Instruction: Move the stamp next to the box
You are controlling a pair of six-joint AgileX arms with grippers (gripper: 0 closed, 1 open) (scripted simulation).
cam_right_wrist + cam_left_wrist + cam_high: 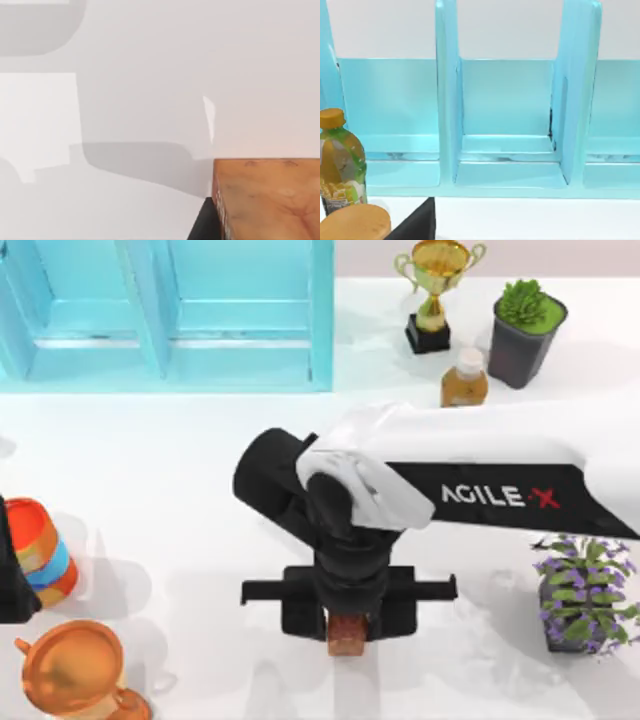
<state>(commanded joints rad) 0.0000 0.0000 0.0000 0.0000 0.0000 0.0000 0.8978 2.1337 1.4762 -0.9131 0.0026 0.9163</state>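
The stamp (346, 634), a small reddish-brown block, sits low in the middle of the table between the black fingers of my right gripper (346, 618). The white right arm reaches in from the right side. In the right wrist view the stamp (265, 200) shows an orange-brown wooden face, with one black finger (204, 225) against its side. The box (170, 310) is a light-blue open shelf unit at the back left, far from the stamp. Its blue compartments (505, 125) also appear in the left wrist view. My left arm (12, 565) is parked at the table's left edge.
An orange and blue striped container (42, 550) and a copper cup (72, 675) stand at the front left. A gold trophy (436, 290), a brown bottle (465, 380) and a potted green plant (526, 325) stand at the back right. A purple-flowered plant (585, 592) is at the right.
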